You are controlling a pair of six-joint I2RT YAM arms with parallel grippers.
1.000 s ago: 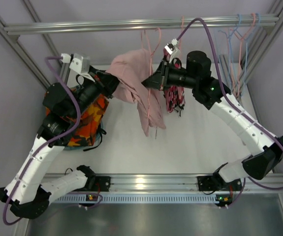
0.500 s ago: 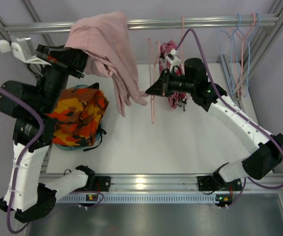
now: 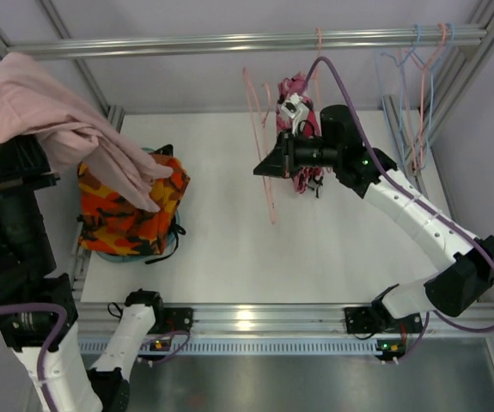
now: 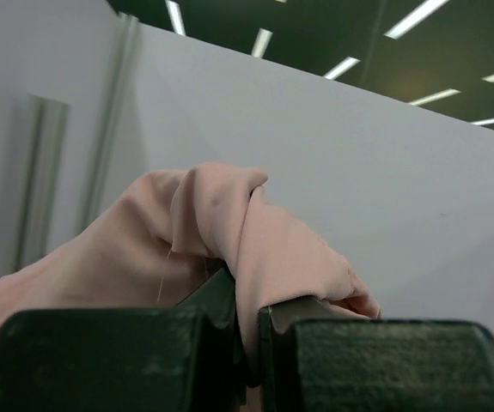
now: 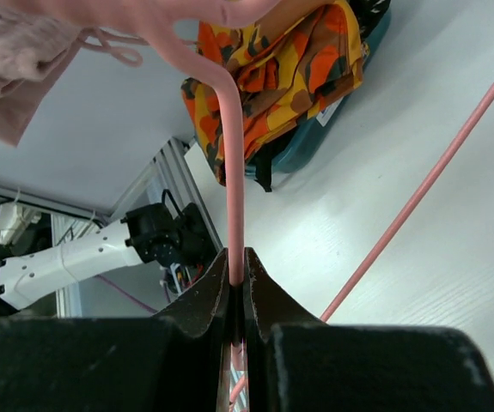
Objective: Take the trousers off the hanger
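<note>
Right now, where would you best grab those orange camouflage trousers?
Pinch a raised fold near the middle of the orange camouflage trousers, coming straight down from above: they lie in a loose heap, and the pink trousers hang over their far edge.

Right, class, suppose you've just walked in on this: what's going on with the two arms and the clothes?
The left gripper is clamped on the pale pink trousers, holding them high at the far left, clear of the pink hanger. The right gripper is shut on that hanger's wire, which looks bare from above. The orange camouflage trousers lie heaped over a teal bin on the left of the table.
</note>
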